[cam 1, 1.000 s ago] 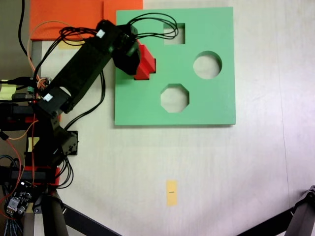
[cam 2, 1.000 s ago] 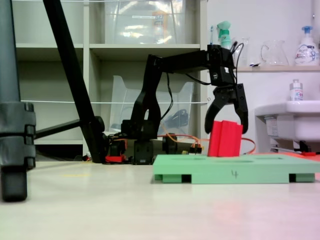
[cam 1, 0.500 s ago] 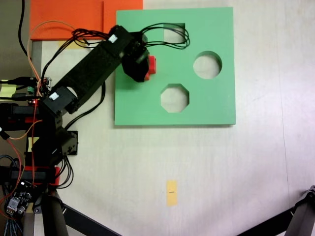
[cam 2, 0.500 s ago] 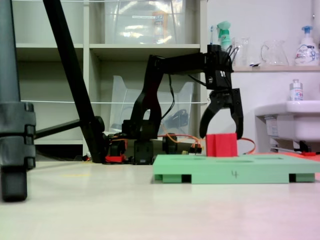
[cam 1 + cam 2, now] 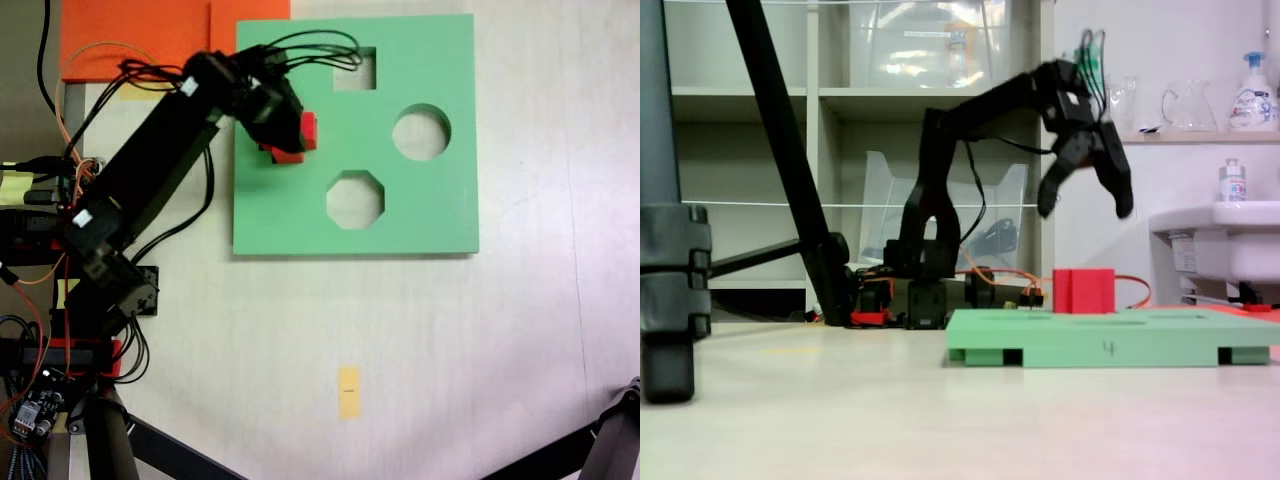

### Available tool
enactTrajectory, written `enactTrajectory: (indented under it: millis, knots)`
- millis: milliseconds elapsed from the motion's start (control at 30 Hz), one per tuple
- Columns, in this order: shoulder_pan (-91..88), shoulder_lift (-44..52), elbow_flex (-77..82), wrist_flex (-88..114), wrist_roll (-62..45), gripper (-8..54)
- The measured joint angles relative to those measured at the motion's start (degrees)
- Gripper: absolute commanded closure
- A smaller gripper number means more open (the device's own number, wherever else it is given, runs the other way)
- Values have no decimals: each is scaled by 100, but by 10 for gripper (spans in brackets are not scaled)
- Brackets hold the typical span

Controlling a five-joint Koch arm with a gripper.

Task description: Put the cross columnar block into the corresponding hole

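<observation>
1. on the desk [image 5: 450, 350] lies a square green board [image 5: 430, 210], seen from above in one fixed view and edge-on [image 5: 1110, 345] in the low side view.
2. the red block [image 5: 1083, 291] stands upright in the board, its lower part sunk below the top face; from above its red top [image 5: 303, 135] shows beside the arm, on the left part of the board.
3. the cross hole itself is hidden under the block and the arm, so i cannot see its outline.
4. the end effector [image 5: 1085, 195] hangs in the air above the block, well clear of it, fingers [image 5: 1118, 185] partly open with nothing between them.
5. from above, the end effector [image 5: 270, 115] partly covers the block's left side.
6. the board's other cutouts are bare: a square one [image 5: 358, 72] near the top edge, a round one [image 5: 421, 132] to the right, an octagonal one [image 5: 355, 199] lower down.
7. an orange sheet [image 5: 130, 35] lies at the top left of the overhead picture, touching the board's corner.
8. a small yellow tag [image 5: 348, 391] sits on the desk well below the board.
9. the side view has shelves [image 5: 840, 95] behind the arm and a thick black tripod leg [image 5: 780, 150] at the left.
</observation>
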Motion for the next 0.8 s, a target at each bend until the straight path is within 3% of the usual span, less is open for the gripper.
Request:
enactTrajectory:
  millis: [233, 367, 633, 800]
  knots:
    - [1415, 1213, 1406, -44, -5133, -59]
    - [2443, 1380, 2558, -861, -7022, -58]
    - [3586, 1406, 5563, -5150, -9281, -55]
    - [4043, 1652, 6645, -6311, -10345, -55]
